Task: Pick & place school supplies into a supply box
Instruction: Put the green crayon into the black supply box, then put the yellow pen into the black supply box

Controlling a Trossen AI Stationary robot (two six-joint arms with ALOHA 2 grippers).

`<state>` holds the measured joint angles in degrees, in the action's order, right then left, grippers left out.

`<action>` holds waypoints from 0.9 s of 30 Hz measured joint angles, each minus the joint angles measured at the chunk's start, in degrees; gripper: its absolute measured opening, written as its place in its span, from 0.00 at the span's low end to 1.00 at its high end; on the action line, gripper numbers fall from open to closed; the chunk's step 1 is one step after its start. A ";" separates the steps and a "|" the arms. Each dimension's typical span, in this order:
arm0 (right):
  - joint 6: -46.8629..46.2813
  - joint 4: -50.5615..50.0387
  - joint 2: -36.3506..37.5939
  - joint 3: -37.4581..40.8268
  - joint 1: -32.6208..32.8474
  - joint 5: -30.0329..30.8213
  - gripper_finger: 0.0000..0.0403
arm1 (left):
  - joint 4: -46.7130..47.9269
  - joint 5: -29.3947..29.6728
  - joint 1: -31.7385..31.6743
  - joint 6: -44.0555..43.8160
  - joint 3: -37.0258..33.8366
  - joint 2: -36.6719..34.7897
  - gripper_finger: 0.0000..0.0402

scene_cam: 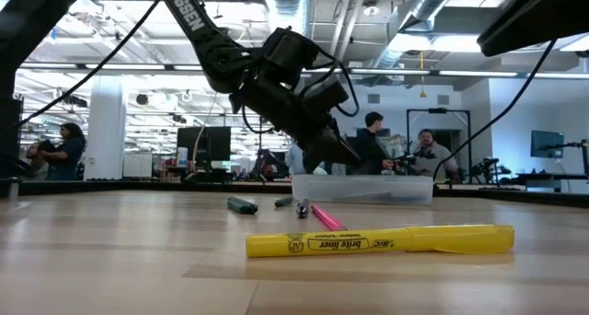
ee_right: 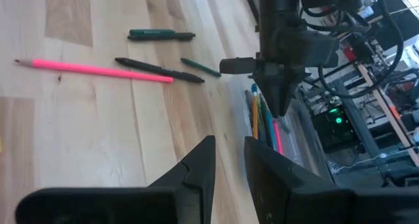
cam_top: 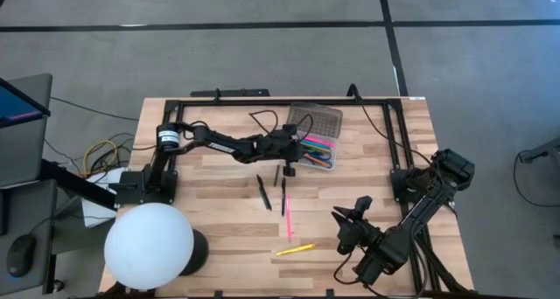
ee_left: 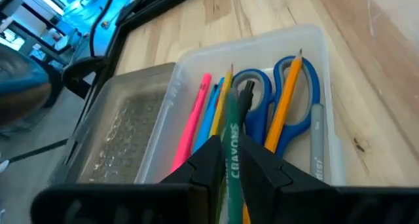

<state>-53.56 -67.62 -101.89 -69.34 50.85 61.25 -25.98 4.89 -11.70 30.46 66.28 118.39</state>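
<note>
Grey concrete floor surrounds a pale wooden table edged by a black frame. From above, the supply box lies near the table's far edge, its dotted lid folded open behind it and coloured pens inside. The left gripper hangs at the box's near-left corner. Nearer than the box lie three dark pens, a pink pencil and, farthest from it, a yellow highlighter. A white globe stands at the near-left corner, well away from the box. The right gripper waits right of the highlighter, clear of everything.

At table height the yellow highlighter fills the foreground, nearer than the pink pencil and dark pens in front of the translucent box. Only here do people show, in the room behind the box.

The left wrist view best reveals the contents of the box: blue-handled scissors, an orange pencil, a pink pen and a green crayon. The left gripper has its fingers pinched narrowly about that crayon's near end.

The right wrist view shows the right gripper slightly parted and empty, with the left gripper over the box.
</note>
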 joint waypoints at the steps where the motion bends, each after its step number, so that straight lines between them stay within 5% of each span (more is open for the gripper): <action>1: 0.00 -0.02 -0.01 0.00 0.00 0.00 0.19 | 0.14 0.00 0.00 -0.02 0.00 0.00 0.12; 13: 0.00 0.15 -0.02 0.00 0.00 0.02 0.19 | 4.86 3.76 0.91 0.42 -0.02 -1.18 0.14; 27: 0.15 -0.03 -0.01 0.00 -0.02 0.22 0.19 | 35.92 5.65 6.50 -0.75 0.00 -12.96 0.14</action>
<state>-53.41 -67.64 -101.90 -69.34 50.83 61.47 9.93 10.54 -5.20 29.70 66.28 105.43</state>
